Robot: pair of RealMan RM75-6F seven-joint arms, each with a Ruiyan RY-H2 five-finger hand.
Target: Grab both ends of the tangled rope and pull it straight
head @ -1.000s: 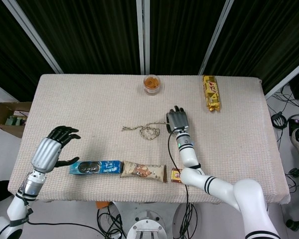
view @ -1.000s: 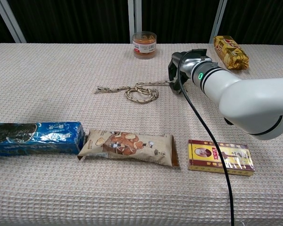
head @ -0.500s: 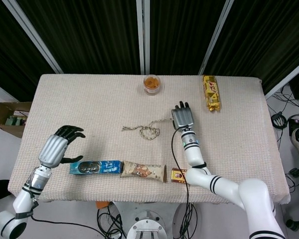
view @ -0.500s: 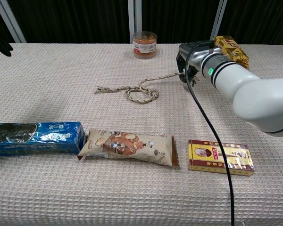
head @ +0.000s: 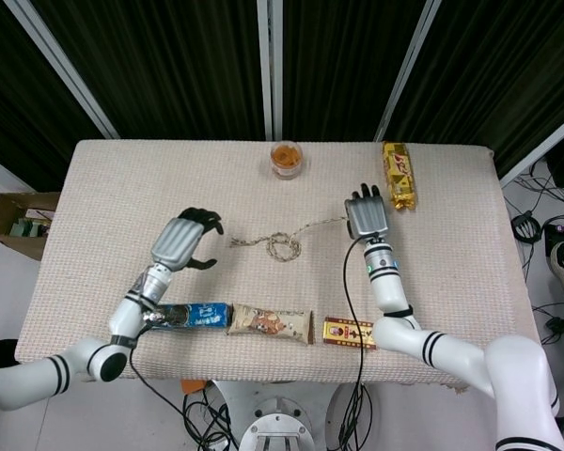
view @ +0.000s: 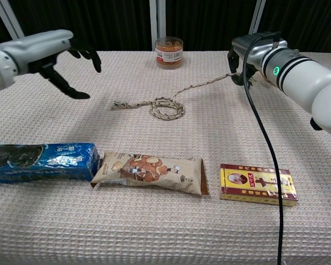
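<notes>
A thin braided rope lies mid-table with a coiled tangle in its middle. Its right end rises off the cloth into my right hand, which grips it in curled fingers. The rope's left end lies loose on the cloth. My left hand hovers open to the left of that end, fingers spread, touching nothing.
Along the front edge lie a blue biscuit pack, a tan snack pack and a red-yellow box. An orange-filled jar and a gold packet sit at the back.
My right hand has drawn the rope's right end further right and up, stretching that stretch of rope. My left hand has swung in from the far left toward the rope's left end.
</notes>
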